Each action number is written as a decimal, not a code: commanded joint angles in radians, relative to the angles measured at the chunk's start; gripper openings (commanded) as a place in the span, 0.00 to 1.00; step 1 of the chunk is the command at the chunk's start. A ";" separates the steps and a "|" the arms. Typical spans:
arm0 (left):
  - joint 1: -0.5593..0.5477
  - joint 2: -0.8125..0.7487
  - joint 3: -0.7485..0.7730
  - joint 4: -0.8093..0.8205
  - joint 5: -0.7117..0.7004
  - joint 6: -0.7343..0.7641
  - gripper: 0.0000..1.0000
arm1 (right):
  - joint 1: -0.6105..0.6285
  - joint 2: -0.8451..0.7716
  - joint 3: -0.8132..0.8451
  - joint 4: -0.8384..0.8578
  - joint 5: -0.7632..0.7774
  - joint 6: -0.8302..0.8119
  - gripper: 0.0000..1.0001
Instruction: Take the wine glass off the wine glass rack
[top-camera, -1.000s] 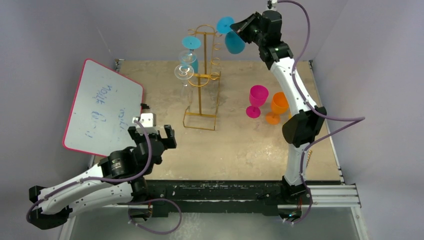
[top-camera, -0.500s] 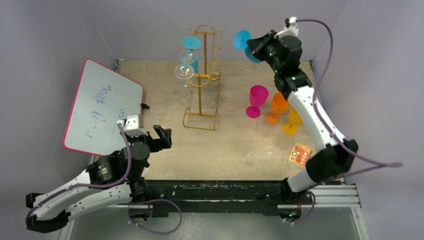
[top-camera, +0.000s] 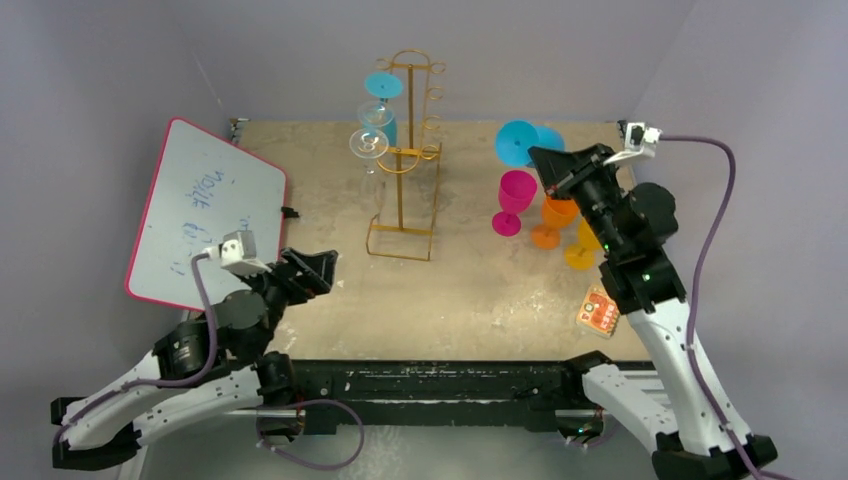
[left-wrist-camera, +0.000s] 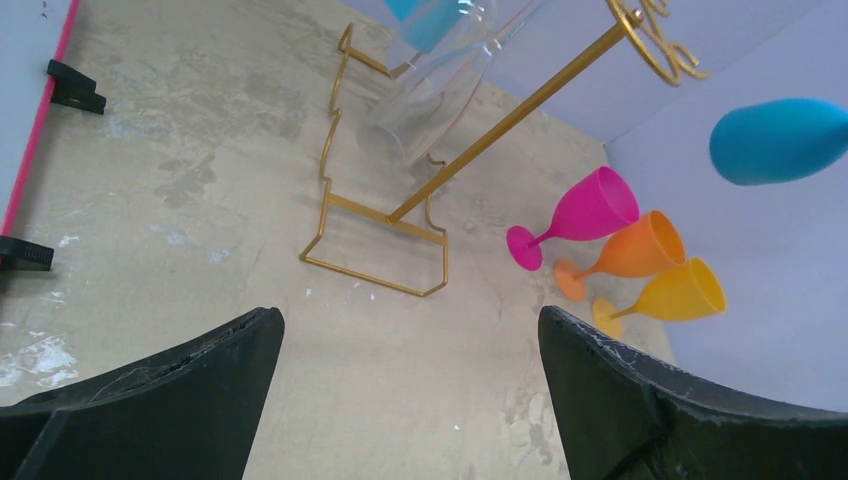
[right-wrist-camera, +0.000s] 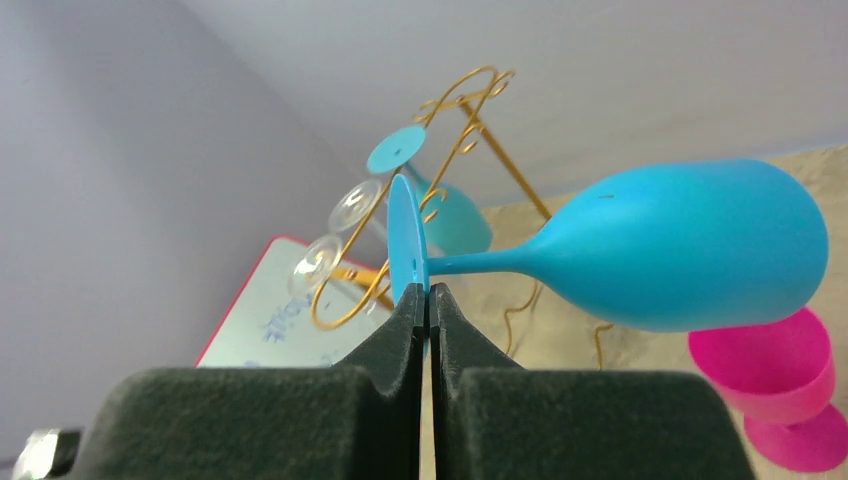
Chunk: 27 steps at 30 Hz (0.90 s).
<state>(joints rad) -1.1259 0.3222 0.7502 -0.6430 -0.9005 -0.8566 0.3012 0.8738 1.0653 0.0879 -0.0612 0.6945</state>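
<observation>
The right gripper (right-wrist-camera: 428, 292) is pinched tight on the foot disc of the blue wine glass (right-wrist-camera: 690, 250). It holds the glass sideways in the air, well clear of the gold wine glass rack (top-camera: 404, 165) and near the pink glass (top-camera: 516, 192) standing on the table (top-camera: 450, 290). The left gripper (top-camera: 312, 268) hangs beside the whiteboard (top-camera: 205, 215), jaws spread wide, holding nothing. A second blue glass (top-camera: 383, 87) and seemingly two clear glasses (top-camera: 368, 143) hang on the rack.

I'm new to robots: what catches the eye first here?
A bright blue wine glass hangs sideways in the air at the right, pinched by its foot in the right gripper, above a pink glass. At the back centre stands a tall gold rack with more glasses hanging on it.
</observation>
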 joint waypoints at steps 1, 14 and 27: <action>0.002 0.156 0.043 0.035 0.042 -0.021 1.00 | 0.006 -0.086 -0.051 -0.080 -0.140 -0.011 0.00; 0.002 0.315 0.031 0.239 0.203 0.042 1.00 | 0.006 -0.264 -0.268 -0.059 -0.542 0.108 0.00; 0.002 0.187 -0.159 0.456 0.327 -0.094 0.96 | 0.006 -0.320 -0.530 0.071 -0.693 0.192 0.00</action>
<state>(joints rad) -1.1259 0.5106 0.6445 -0.3408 -0.6544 -0.8856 0.3016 0.5682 0.5571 0.0792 -0.6655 0.8791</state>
